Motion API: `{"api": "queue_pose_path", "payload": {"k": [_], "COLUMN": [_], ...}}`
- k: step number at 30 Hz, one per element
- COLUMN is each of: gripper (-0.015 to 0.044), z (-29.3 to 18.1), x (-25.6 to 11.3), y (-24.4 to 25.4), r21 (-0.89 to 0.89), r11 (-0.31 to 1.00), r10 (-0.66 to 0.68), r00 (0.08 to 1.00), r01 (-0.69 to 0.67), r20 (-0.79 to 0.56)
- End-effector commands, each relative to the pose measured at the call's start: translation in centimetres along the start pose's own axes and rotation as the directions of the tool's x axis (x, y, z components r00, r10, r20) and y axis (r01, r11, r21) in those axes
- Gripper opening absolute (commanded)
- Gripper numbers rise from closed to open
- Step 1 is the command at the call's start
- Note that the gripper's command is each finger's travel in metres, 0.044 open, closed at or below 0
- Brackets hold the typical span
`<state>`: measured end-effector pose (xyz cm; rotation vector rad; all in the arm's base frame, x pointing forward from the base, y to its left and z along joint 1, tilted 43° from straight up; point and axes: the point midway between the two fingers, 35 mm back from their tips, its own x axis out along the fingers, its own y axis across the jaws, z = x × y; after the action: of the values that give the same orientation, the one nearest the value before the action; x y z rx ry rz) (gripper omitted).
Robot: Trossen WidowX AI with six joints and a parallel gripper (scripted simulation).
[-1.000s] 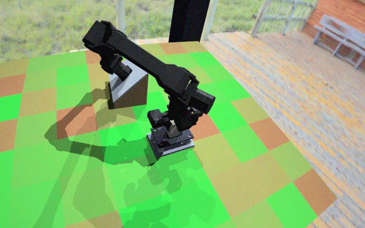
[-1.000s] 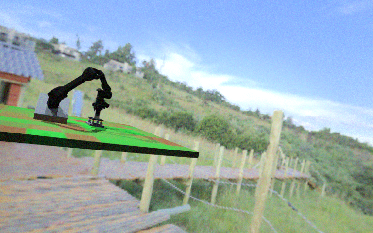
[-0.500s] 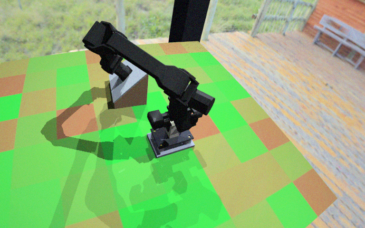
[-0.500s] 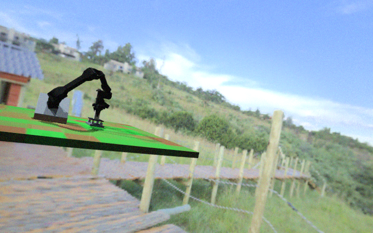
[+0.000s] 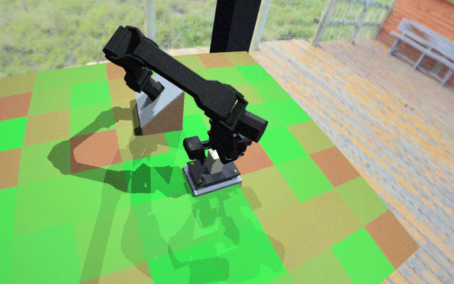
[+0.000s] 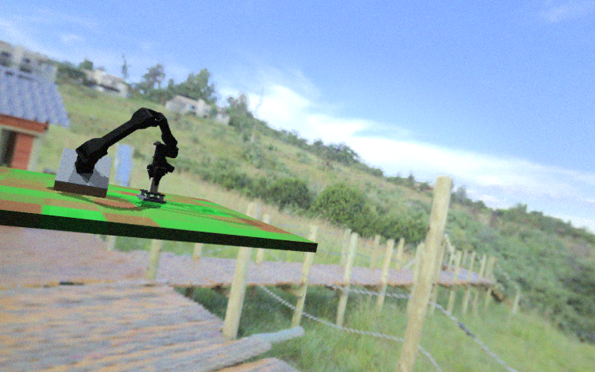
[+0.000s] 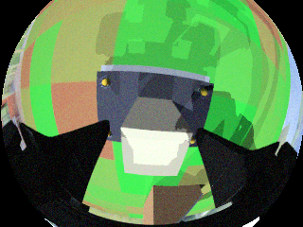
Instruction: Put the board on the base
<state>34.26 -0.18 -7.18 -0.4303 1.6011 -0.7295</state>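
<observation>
Top view: black board (image 5: 214,178) (image 7: 111,111) seated over the grey base (image 5: 219,188) (image 7: 156,71), handle (image 5: 214,164) (image 7: 156,142) upward.
The gripper (image 5: 210,152) (image 6: 153,178) (image 7: 154,129) is spread wide around the pale square handle, its fingers apart from it on both sides in the wrist view and gripping nothing. Gold pins (image 5: 235,171) (image 7: 204,93) show at all four corners of the board in that view, and the board looks level just above the base's plate. Board and base rest on the green-and-brown patchwork tabletop (image 5: 318,220) (image 6: 184,225) (image 7: 76,61), near the wedge-shaped grey mount (image 5: 167,117) (image 6: 65,168) that carries the arm. No brand, label or writing can be read on any of them.
</observation>
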Motion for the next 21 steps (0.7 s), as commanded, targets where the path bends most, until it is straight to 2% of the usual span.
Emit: {"api": "queue_pose_path", "payload": {"k": [1, 5, 9, 13, 21], "gripper": [0.0440, 0.0440, 0.0440, 0.0440, 0.0440], "z": [0.1, 0.1, 0.1, -0.2, -0.3], "x": [-1.7, -3.6, -3.9, -8.0, -8.2], "y": [0.1, 0.1, 0.1, 0.1, 0.1], "r21": [0.005, 0.004, 0.004, -0.002, -0.002], "r11": [1.000, 1.000, 1.000, 1.000, 1.000], "r10": [0.006, 0.006, 0.006, 0.005, 0.005], "r00": [1.000, 1.000, 1.000, 1.000, 1.000], "r01": [-0.006, -0.006, -0.006, -0.005, -0.005], "r20": [0.004, 0.004, 0.004, 0.009, 0.009]}}
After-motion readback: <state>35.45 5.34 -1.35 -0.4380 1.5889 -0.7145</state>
